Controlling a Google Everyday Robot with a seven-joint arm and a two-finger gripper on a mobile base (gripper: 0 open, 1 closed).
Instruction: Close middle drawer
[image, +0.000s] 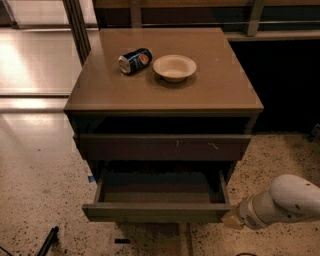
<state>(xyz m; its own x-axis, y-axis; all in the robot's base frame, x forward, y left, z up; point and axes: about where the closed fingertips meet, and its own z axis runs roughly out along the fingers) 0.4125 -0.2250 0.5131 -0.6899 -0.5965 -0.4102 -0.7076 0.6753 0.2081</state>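
The middle drawer (155, 212) of the dark grey-brown cabinet (165, 102) stands pulled far out, and its inside looks empty. Its plain flat front faces me, low in the view. Above it, the taller drawer front with pale scratches (165, 146) sticks out a little. The lowest drawer is hidden under the open one. My gripper (231, 219) is at the end of the white arm (285, 200) coming in from the lower right. It is at the right end of the middle drawer's front, touching or almost touching it.
A blue soda can (135, 60) lies on its side on the cabinet top next to a pale bowl (174, 67). A speckled floor (40, 190) surrounds the cabinet. A dark object (47, 240) lies at the lower left. Metal frame posts (77, 25) stand behind.
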